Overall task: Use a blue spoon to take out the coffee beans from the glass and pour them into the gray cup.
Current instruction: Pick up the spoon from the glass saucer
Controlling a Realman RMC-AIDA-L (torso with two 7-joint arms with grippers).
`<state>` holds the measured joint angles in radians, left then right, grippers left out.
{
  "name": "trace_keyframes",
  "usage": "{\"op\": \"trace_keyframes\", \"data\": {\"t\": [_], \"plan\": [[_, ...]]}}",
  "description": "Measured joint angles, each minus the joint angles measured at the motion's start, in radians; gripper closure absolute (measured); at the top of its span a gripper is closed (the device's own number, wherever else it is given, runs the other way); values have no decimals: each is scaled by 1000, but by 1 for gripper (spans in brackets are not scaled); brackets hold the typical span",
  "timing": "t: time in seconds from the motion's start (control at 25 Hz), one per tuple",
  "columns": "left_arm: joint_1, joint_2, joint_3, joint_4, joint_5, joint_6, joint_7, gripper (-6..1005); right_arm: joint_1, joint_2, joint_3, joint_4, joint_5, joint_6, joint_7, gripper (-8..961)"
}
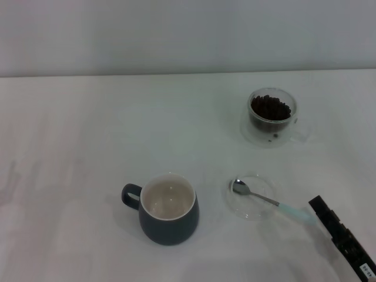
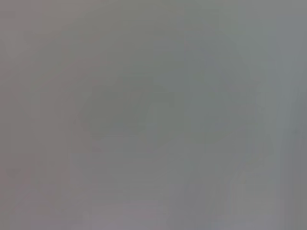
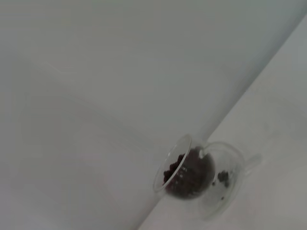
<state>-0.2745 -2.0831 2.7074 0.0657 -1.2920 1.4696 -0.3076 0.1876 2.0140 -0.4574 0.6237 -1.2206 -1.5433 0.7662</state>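
The blue spoon [image 1: 262,199] lies with its silver bowl on a flat clear saucer [image 1: 252,196], its pale handle pointing to the front right. The glass [image 1: 271,116] stands at the back right, and the right wrist view shows the glass [image 3: 201,176] too. A heap of coffee beans [image 1: 271,107] fills it, and the coffee beans [image 3: 184,175] look dark through its wall. The gray cup [image 1: 168,210] sits front centre, cream inside, handle to the left. My right gripper [image 1: 342,236] enters at the lower right, its tip just beside the spoon handle's end. The left gripper is out of view.
A white table [image 1: 88,147] carries everything, and a pale wall rises behind its far edge. The left wrist view shows only a plain grey surface.
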Motion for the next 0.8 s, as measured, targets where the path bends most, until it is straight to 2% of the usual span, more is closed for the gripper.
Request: {"op": "trace_keyframes", "data": {"t": [0.48,0.8], "plan": [[-16,1,2,20,3,-3,1,164,2,0,16,1,-74,76,1,116],[-17,1,3,20,3,-6,1,165,5,2,105,-13,-170,137,-17,115]]}}
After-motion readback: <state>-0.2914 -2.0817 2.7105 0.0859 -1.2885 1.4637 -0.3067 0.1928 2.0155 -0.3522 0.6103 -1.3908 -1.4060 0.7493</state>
